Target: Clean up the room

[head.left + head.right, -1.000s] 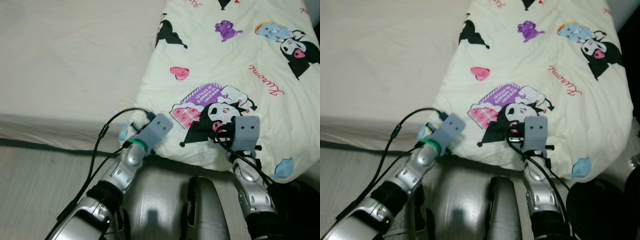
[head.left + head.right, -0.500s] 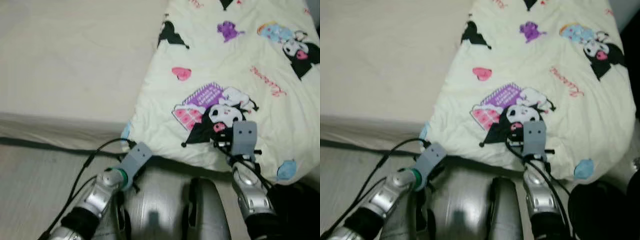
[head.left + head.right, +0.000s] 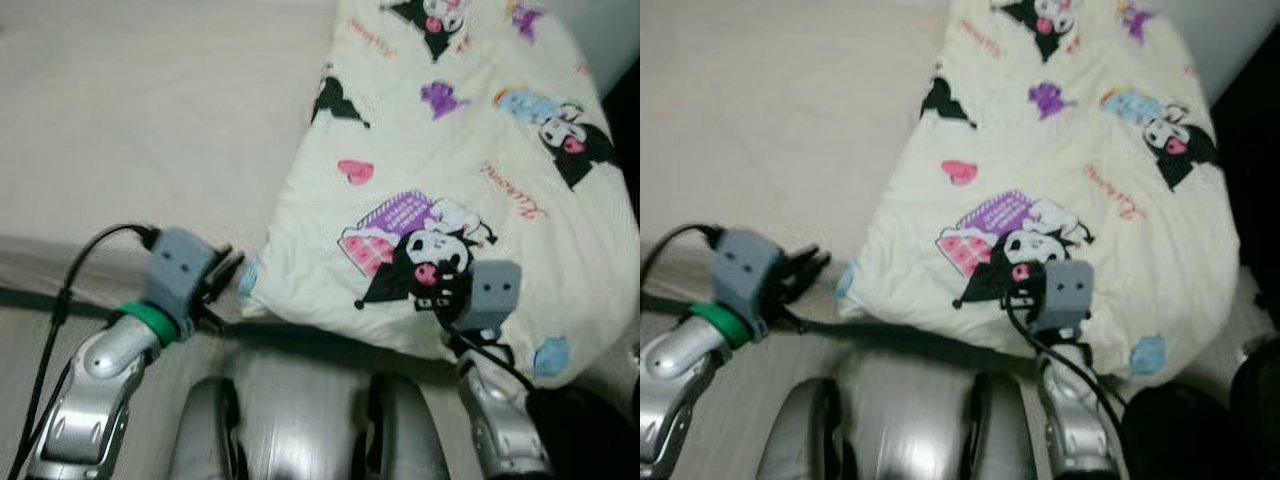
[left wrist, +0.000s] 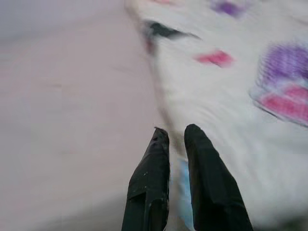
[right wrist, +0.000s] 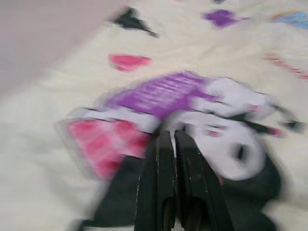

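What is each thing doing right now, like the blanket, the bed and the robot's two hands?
Cartoon blanket: spread over the bed's right side, its near edge hanging over the side.
Bed sheet: bare and flat on the left.
Left tool: fingers nearly together, at the blanket's near corner.
Right tool: fingers together, above the blanket's cartoon print.

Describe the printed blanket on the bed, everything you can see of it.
The blanket is cream, soft-looking cloth printed with black-and-white cartoon characters, pink hearts, a purple-and-pink panel and red script. It lies crumpled over the right part of the beige mattress, its near edge hanging over the bed's front. The right gripper moves above the character print with fingers together; the left gripper points at its blue-marked corner.
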Motion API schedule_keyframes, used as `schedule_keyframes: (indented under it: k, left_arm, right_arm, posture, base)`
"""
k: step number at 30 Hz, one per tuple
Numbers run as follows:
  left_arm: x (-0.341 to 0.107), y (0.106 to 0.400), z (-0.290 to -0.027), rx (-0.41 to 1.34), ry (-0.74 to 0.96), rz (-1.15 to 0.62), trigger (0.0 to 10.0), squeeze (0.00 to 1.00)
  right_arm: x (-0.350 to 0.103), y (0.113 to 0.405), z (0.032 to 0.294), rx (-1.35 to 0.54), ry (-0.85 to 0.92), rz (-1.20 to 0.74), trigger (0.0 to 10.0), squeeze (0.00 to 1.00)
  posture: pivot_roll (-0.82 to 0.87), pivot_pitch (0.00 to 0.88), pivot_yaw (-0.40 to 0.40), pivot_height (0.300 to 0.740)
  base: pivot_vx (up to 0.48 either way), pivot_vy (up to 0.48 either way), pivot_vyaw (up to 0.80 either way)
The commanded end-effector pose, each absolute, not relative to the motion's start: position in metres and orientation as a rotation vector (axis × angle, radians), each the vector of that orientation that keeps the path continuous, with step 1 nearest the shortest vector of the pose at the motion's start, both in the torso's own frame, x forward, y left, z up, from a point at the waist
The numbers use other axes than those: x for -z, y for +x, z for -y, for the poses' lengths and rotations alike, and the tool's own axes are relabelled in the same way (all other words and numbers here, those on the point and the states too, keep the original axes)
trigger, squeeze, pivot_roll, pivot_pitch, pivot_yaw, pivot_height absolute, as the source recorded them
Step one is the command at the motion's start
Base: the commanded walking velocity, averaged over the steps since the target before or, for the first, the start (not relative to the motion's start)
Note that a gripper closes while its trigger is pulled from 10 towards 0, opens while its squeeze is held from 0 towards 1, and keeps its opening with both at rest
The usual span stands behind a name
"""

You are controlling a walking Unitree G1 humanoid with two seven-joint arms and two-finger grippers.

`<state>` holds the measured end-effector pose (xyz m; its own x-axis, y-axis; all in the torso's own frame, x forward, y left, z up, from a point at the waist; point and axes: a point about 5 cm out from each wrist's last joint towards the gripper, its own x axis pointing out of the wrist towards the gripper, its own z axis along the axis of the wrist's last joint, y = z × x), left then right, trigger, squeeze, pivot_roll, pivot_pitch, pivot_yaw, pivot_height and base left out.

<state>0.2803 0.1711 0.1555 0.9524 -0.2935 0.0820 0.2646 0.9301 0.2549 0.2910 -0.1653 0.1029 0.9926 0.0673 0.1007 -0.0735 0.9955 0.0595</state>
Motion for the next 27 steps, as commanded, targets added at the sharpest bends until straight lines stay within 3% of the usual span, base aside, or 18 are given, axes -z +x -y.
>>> schedule_keyframes:
  k: [1, 5, 6, 7, 8, 10, 11, 13, 27]
  left_arm:
    - [-0.141, 0.285, -0.173, 0.181, 0.268, 0.103, 10.0, 0.00]
    - [-0.136, 0.295, -0.174, 0.057, 0.241, 0.086, 10.0, 0.00]
    - [-0.136, 0.298, -0.174, 0.034, 0.230, 0.087, 10.0, 0.00]
    - [-0.137, 0.299, -0.174, 0.025, 0.223, 0.087, 10.0, 0.00]
    - [-0.138, 0.298, -0.174, 0.029, 0.225, 0.089, 10.0, 0.00]
    - [-0.139, 0.298, -0.174, 0.033, 0.228, 0.089, 10.0, 0.00]
    - [-0.139, 0.297, -0.173, 0.042, 0.226, 0.084, 10.0, 0.00]
    - [-0.139, 0.296, -0.171, 0.054, 0.223, 0.082, 10.0, 0.00]
    - [-0.136, 0.301, -0.154, 0.066, 0.212, 0.120, 10.0, 0.00]
  right_arm:
    - [-0.098, 0.292, 0.158, -0.113, 0.122, 0.070, 10.0, 0.00]
    - [-0.099, 0.297, 0.144, -0.162, 0.106, 0.078, 10.0, 0.00]
    - [-0.099, 0.298, 0.141, -0.165, 0.099, 0.080, 8.8, 0.00]
    - [-0.099, 0.299, 0.140, -0.165, 0.097, 0.080, 8.8, 0.00]
    - [-0.100, 0.299, 0.138, -0.166, 0.104, 0.081, 8.0, 0.00]
    - [-0.100, 0.299, 0.138, -0.166, 0.109, 0.082, 8.0, 0.00]
    - [-0.101, 0.299, 0.135, -0.177, 0.111, 0.081, 9.7, 0.00]
    - [-0.100, 0.298, 0.133, -0.185, 0.114, 0.076, 10.0, 0.00]
    - [-0.098, 0.299, 0.130, -0.210, 0.133, 0.067, 10.0, 0.00]
  posture:
    - [0.03, 0.051, -0.020, 0.596]
    - [0.04, 0.035, -0.042, 0.601]
    - [0.04, 0.034, -0.046, 0.606]
    - [0.04, 0.034, -0.046, 0.611]
    - [0.04, 0.035, -0.051, 0.616]
    - [0.04, 0.035, -0.051, 0.621]
    - [0.04, 0.033, -0.046, 0.626]
    - [0.04, 0.033, -0.044, 0.631]
    - [0.05, 0.030, -0.037, 0.681]
  base:
    - [0.000, 0.000, 0.00]
    - [0.000, 0.000, 0.00]
    - [0.000, 0.000, 0.00]
    - [0.000, 0.000, 0.00]
    - [0.000, 0.000, 0.00]
    - [0.000, 0.000, 0.00]
    - [0.000, 0.000, 0.00]
    - [0.000, 0.000, 0.00]
    - [0.000, 0.000, 0.00]
